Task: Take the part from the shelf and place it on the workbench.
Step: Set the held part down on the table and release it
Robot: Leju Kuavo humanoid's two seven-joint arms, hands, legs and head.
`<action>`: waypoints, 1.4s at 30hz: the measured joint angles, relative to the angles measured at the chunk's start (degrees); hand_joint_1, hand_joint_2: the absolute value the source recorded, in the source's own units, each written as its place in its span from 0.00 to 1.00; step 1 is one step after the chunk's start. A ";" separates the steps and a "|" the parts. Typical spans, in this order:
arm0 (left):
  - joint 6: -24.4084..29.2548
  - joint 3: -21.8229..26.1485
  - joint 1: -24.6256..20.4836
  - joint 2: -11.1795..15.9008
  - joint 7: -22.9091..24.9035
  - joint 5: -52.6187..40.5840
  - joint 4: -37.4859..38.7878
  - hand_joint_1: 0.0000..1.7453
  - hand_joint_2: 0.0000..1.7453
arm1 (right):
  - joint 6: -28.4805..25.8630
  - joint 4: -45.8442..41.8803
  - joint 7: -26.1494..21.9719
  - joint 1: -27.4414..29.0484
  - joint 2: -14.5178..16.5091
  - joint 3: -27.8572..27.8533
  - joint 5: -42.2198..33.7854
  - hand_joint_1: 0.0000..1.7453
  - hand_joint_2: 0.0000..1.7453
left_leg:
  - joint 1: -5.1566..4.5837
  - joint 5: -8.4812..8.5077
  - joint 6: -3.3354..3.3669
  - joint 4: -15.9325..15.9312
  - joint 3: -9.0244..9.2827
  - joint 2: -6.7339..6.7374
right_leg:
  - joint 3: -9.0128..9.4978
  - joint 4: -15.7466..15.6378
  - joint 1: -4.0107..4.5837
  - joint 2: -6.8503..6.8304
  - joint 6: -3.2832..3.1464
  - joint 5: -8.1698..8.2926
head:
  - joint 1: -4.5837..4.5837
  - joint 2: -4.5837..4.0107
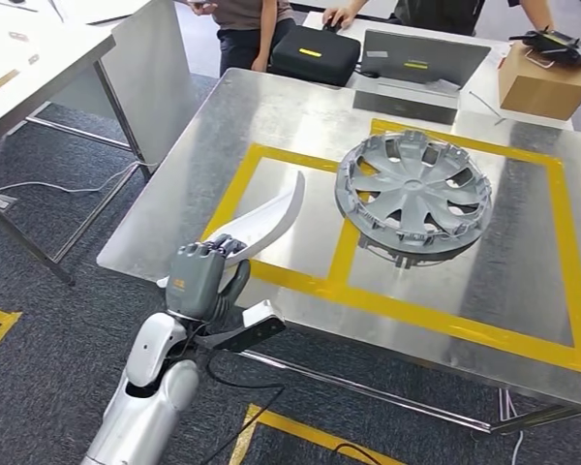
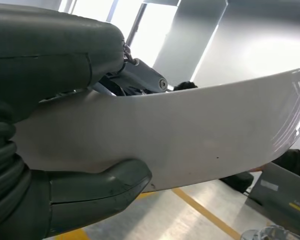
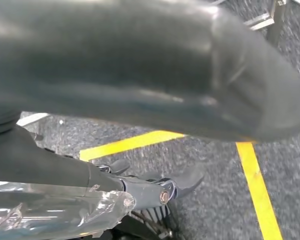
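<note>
My left hand [image 1: 199, 276] grips a long, curved white part [image 1: 269, 218] by its near end. The part reaches out over the left yellow-taped square of the metal workbench [image 1: 288, 116], tip raised; I cannot tell whether it touches the surface. In the left wrist view the thumb and fingers [image 2: 99, 192] clamp the white part [image 2: 197, 135] from both sides. My right hand [image 3: 141, 65] hangs over grey carpet with yellow floor tape, its fingers loosely extended and holding nothing.
A grey wheel cover [image 1: 413, 194] lies in the right taped square. A black case [image 1: 316, 53], a grey laptop [image 1: 422, 58] and a cardboard box [image 1: 543, 82] line the far edge, with two people behind. Another table [image 1: 32, 58] stands at the left.
</note>
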 joint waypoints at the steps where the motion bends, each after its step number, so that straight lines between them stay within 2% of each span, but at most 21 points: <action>1: -0.18 -0.19 -0.32 -0.11 0.22 -0.07 0.22 1.00 1.00 | -0.04 0.00 0.04 -0.07 0.01 0.05 0.00 0.00 0.00 | 0.14 0.07 0.06 -0.37 0.34 0.14 | -1.69 3.13 -0.12 -0.22 0.19 -1.37 | 0.14 0.00; 3: -0.54 -0.37 -0.81 -0.16 0.86 -0.12 0.80 1.00 1.00 | -0.13 0.01 0.22 -0.14 0.04 0.10 0.01 0.00 0.00 | 0.25 -0.23 -0.01 -0.46 0.58 0.35 | -6.86 11.55 -0.44 -0.47 0.74 -4.44 | 0.29 0.00; 4: -0.72 -0.40 -0.92 -0.16 1.24 -0.17 1.17 1.00 1.00 | -0.21 0.01 0.33 -0.10 0.05 0.11 -0.02 0.00 0.00 | 0.36 -0.39 -0.20 -0.43 0.72 0.40 | -9.04 14.56 -0.67 -0.52 1.05 -4.88 | 0.27 0.00; 5: -0.81 -0.40 -1.00 -0.16 1.58 -0.25 1.57 1.00 1.00 | -0.27 0.01 0.44 -0.02 0.07 0.13 -0.12 0.00 0.00 | 0.56 -0.53 -0.50 -0.37 0.92 0.42 | -10.08 15.22 -0.94 -0.58 1.39 -4.00 | 0.27 0.00; 6: -0.90 -0.40 -1.13 -0.16 1.84 -0.39 1.99 1.00 1.00 | -0.33 0.01 0.51 0.06 0.08 0.14 -0.25 0.00 0.00 | 0.88 -0.73 -0.92 -0.19 1.17 0.41 | -9.94 13.51 -1.28 -0.68 1.79 -1.96 | 0.28 0.00; 8: -0.94 -0.41 -1.63 -0.16 2.26 -0.72 2.86 1.00 1.00 | -0.44 0.06 0.62 0.08 0.20 0.21 -0.48 0.00 0.00 | 1.58 -1.45 -2.15 0.65 1.49 0.36 | -7.49 6.30 -1.96 -1.04 2.91 3.01 | 0.37 0.00; 9: -0.98 -0.41 -1.95 -0.17 2.43 -0.91 3.31 1.00 1.00 | -0.48 0.13 0.67 0.01 0.37 0.27 -0.51 0.00 0.00 | 1.76 -1.88 -2.82 1.28 1.39 0.31 | -6.41 3.52 -2.18 -0.97 2.96 4.51 | 0.61 0.00; 11: -1.08 -0.44 -2.52 -0.19 2.92 -1.34 4.23 1.00 1.00 | -0.62 0.25 0.84 -0.15 0.73 0.47 -0.43 0.00 0.00 | 1.62 -2.24 -3.60 2.05 1.05 0.18 | -5.93 1.95 -2.38 -0.61 2.13 5.16 | 0.74 0.00; 12: -1.15 -0.45 -2.80 -0.20 3.28 -1.61 4.75 1.00 1.00 | -0.67 0.25 0.94 -0.22 0.80 0.56 -0.39 0.00 0.00 | 1.56 -2.04 -3.52 2.12 0.93 0.15 | -6.04 1.94 -2.51 -0.34 1.38 5.37 | 0.67 0.00; 17: -1.61 -0.47 -5.85 -0.52 6.42 -4.05 8.93 1.00 1.00 | -0.74 0.25 1.80 -0.51 0.99 1.32 -0.36 0.00 0.00 | 1.42 -0.58 -1.49 1.63 0.97 0.14 | -6.61 1.98 -2.42 0.42 0.32 5.59 | 0.12 0.00; 19: -1.41 -0.57 -7.74 -0.99 8.77 -6.73 11.61 1.00 1.00 | -0.67 0.24 2.20 -0.72 0.99 1.64 -0.36 0.00 0.00 | 1.47 -0.80 -0.70 1.22 1.14 0.17 | -6.68 2.00 -2.05 0.53 -0.33 5.50 | 0.08 0.00; 20: -1.21 -0.67 -8.71 -1.28 10.23 -8.35 12.99 1.00 1.00 | -0.63 0.23 2.43 -0.82 0.99 1.80 -0.36 0.00 0.00 | 1.54 -1.07 -0.57 0.92 1.26 0.20 | -6.73 2.02 -1.83 0.53 -0.57 5.47 | 0.08 0.00; 21: -1.01 -0.77 -9.72 -1.58 11.90 -10.03 14.43 1.00 1.00 | -0.57 0.22 2.66 -0.94 0.99 1.99 -0.36 0.00 0.00 | 1.68 -1.25 -1.01 0.60 1.36 0.22 | -6.79 2.04 -1.63 0.50 -0.72 5.46 | 0.10 0.00; 22: -0.84 -0.85 -10.75 -1.85 13.67 -11.62 15.82 1.00 1.00 | -0.50 0.22 2.92 -1.10 0.99 2.23 -0.36 0.00 0.00 | 1.86 -1.38 -2.16 0.30 1.46 0.23 | -6.87 2.08 -1.48 0.47 -0.83 5.46 | 0.12 0.00; 24: -0.79 -0.91 -12.81 -2.33 17.04 -14.17 18.58 1.00 1.00 | -0.39 0.22 3.39 -1.45 0.99 2.71 -0.36 0.00 0.00 | 2.17 -1.25 -5.11 0.04 1.46 0.23 | -6.98 2.15 -1.35 0.41 -0.91 5.49 | 0.13 0.00; 25: -0.85 -0.90 -13.71 -2.49 18.18 -14.94 19.79 1.00 1.00 | -0.35 0.22 3.57 -1.59 1.00 2.90 -0.36 0.00 0.00 | 2.24 -1.25 -5.92 -0.03 1.46 0.23 | -7.00 2.15 -1.34 0.39 -0.91 5.52 | 0.15 0.00; 26: -0.90 -0.88 -14.46 -2.61 18.95 -15.42 20.82 1.00 1.00 | -0.33 0.22 3.68 -1.69 1.01 3.03 -0.36 0.00 0.00 | 2.23 -1.24 -6.10 -0.01 1.42 0.23 | -6.96 2.09 -1.35 0.38 -0.90 5.56 | 0.15 0.00; 31: -1.44 -0.85 -16.75 -3.03 20.86 -16.92 24.21 1.00 1.00 | -0.43 0.24 4.31 -1.90 1.05 3.52 -0.34 0.00 0.00 | 2.04 -1.18 -5.57 0.07 1.33 0.22 | -6.62 1.45 -1.49 0.33 -0.59 5.96 | 0.16 0.00; 37: -4.65 0.19 -21.50 -2.89 25.87 -18.65 29.90 1.00 1.00 | -1.21 0.25 7.27 -3.13 1.72 4.69 -0.36 0.00 0.00 | 1.93 -1.03 -5.29 0.10 1.16 0.22 | -6.60 1.08 -1.62 0.32 -0.37 6.27 | 0.15 0.00; 41: -6.05 0.56 -23.68 -2.89 26.77 -18.79 32.80 1.00 1.00 | -1.22 0.25 7.69 -3.54 2.03 5.31 -0.36 0.00 0.00 | 1.84 -0.99 -5.22 0.11 1.12 0.21 | -6.61 1.06 -1.73 0.29 -0.32 6.31 | 0.15 0.00; 42: -6.38 0.60 -24.08 -2.96 26.82 -18.83 33.45 0.75 1.00 | -1.15 0.25 7.73 -3.57 2.10 5.45 -0.36 0.00 0.00 | 1.81 -0.98 -5.21 0.11 1.12 0.21 | -6.62 1.06 -1.76 0.30 -0.31 6.32 | 0.15 0.00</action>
